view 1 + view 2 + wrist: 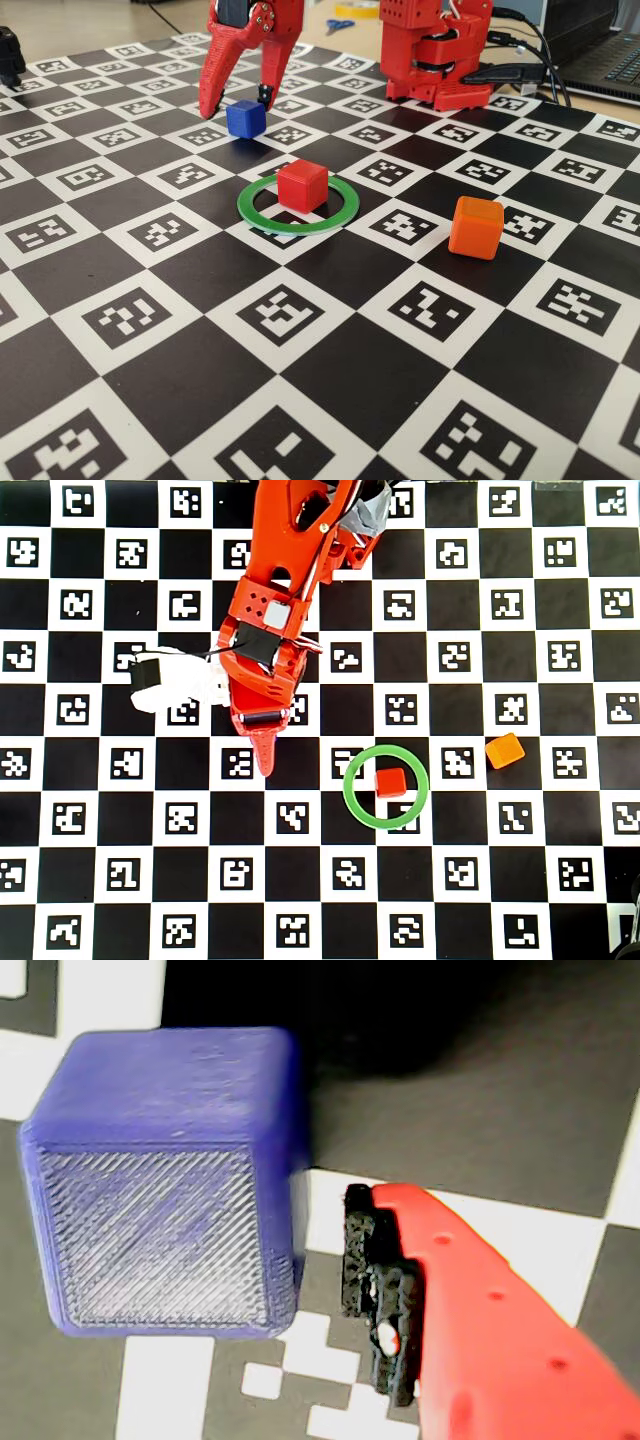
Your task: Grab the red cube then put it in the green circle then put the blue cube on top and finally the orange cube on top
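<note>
Already straddling the blue cube [245, 117], the end effector [238, 104] is standing open around it at the upper left of the fixed view.

Going left to right, the cube is sitting off-centre, with its black-padded finger [378, 1295] just beside one face, so a closing squeeze is likely risking a skewed grip or a nudge away. Its front face is showing paler, ridged print lines. Further right, the red cube [302, 184] is resting inside the green circle [345, 211], and the orange cube [476, 226] is waiting on the worktop [330, 380].
</note>
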Controlling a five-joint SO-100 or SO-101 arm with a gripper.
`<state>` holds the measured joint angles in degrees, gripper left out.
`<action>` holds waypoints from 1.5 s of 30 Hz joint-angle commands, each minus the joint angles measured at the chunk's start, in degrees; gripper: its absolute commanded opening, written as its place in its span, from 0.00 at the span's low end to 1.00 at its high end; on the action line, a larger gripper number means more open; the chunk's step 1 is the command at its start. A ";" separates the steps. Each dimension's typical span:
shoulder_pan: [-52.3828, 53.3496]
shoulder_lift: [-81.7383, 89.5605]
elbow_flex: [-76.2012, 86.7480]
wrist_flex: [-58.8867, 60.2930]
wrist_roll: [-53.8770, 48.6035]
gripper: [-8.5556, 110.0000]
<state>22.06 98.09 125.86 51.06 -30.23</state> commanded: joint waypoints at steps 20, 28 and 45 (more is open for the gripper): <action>-0.70 -0.44 0.09 -2.55 0.00 0.40; -1.05 -0.53 0.18 -2.64 -0.09 0.30; -1.23 -0.79 0.18 -2.55 -0.97 0.22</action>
<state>21.27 96.50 126.74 49.04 -30.76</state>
